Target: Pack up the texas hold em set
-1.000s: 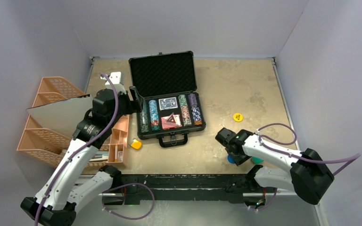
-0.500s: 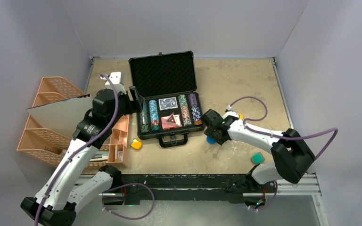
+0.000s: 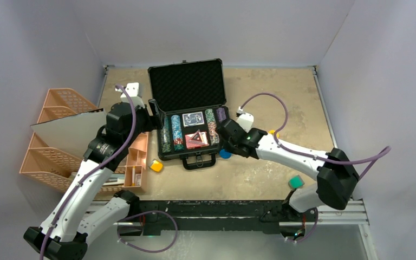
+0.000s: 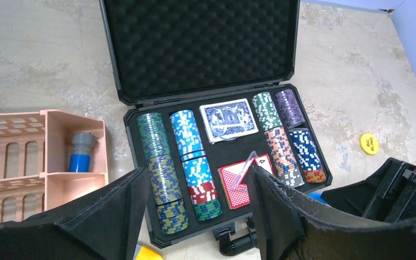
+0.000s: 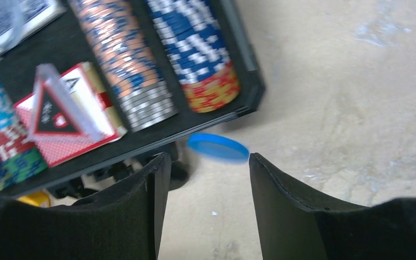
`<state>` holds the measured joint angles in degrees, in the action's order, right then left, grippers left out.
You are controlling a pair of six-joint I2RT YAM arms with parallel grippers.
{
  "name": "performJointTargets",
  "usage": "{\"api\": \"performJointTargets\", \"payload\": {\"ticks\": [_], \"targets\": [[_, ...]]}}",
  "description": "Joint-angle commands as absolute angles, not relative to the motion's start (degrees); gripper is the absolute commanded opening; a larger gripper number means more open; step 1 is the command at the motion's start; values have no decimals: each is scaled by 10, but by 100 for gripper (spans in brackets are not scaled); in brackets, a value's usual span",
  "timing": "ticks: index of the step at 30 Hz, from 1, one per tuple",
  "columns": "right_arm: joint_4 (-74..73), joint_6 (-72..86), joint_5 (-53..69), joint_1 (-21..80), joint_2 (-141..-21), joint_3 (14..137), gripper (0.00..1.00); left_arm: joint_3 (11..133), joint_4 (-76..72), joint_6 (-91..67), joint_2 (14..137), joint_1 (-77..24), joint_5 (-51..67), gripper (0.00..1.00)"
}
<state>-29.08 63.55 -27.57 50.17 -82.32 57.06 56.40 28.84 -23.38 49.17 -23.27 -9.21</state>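
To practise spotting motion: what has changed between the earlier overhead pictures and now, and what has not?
The right tool swung from the table's near right edge to the poker case's front right corner, the blue disc travelling with it; whether it is gripped is unclear. The left tool, chips, decks, yellow button and green block stayed put.

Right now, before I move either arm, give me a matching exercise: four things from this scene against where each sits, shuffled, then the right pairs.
Things:
1. blue disc
2. yellow button
3. blue card deck
4. green block

Places:
A. inside the case, behind the red deck
B. on the table, close to its near edge
C. just outside the case's front right corner
D. on the table, well out to the right of the case

Pairs: 1-C, 2-D, 3-A, 4-B
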Motion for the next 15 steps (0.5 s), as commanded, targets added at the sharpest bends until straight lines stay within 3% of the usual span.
{"api": "performJointTargets", "payload": {"ticks": [1,10,15], "targets": [[-239,557,-288,522,-857,622,58,564,282,-231,488,-228,-97,69],[-257,525,-307,530,-977,751,59,565,284,-229,489,-228,-104,69],[-277,531,-303,531,-945,712,67,564,284,-229,485,-228,-108,69]]}}
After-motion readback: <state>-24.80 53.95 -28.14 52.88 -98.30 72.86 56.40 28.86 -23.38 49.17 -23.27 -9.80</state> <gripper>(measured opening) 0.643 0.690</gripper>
